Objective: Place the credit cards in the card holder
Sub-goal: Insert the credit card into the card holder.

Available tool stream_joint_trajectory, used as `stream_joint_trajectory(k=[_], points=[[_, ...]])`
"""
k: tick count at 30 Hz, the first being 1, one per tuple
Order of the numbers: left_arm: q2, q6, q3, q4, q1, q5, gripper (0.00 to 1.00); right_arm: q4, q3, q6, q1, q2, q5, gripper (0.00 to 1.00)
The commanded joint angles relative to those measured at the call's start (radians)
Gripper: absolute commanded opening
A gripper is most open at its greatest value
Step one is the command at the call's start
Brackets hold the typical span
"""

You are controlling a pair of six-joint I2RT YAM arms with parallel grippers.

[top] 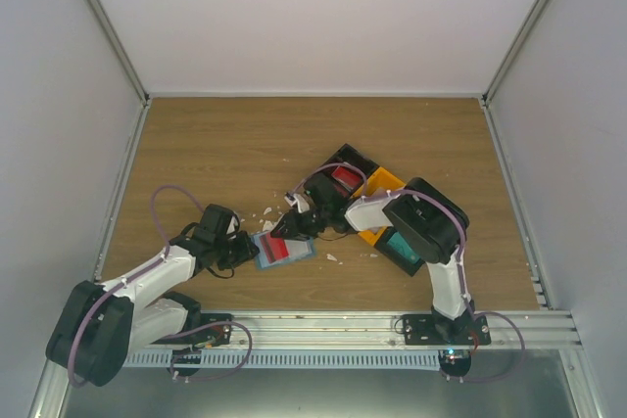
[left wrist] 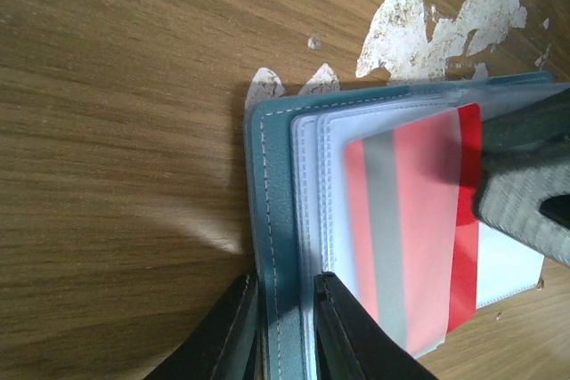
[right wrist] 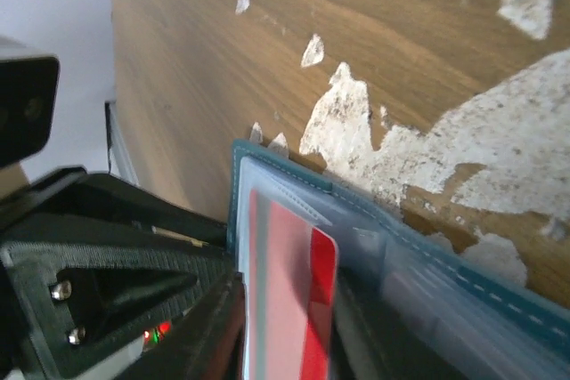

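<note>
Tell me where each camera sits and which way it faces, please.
Top: above and behind the robot, facing down on the table; left arm and right arm show whole, left gripper and right gripper meeting at the holder.
Left wrist: low on the left arm, facing along its fingers, which clamp the holder's teal edge.
Right wrist: on the right arm, facing down the card toward the left gripper; its own fingers show at the bottom.
Shared: both wrist views show the holder with the red card partly in a clear sleeve.
</note>
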Motion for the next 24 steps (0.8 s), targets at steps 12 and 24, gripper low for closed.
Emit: stream_joint_trajectory(k=[12,24], points=[[0.001,0.036,-0.018,0.068,-0.002,0.138,0.27,-0.248,-0.03,-0.125,0.064,-0.218,0.374,0.58],[0.049,0.047,-0.025,0.103,-0.002,0.173,0.22,-0.41,0.002,-0.168,0.129,-0.204,0.455,0.47]])
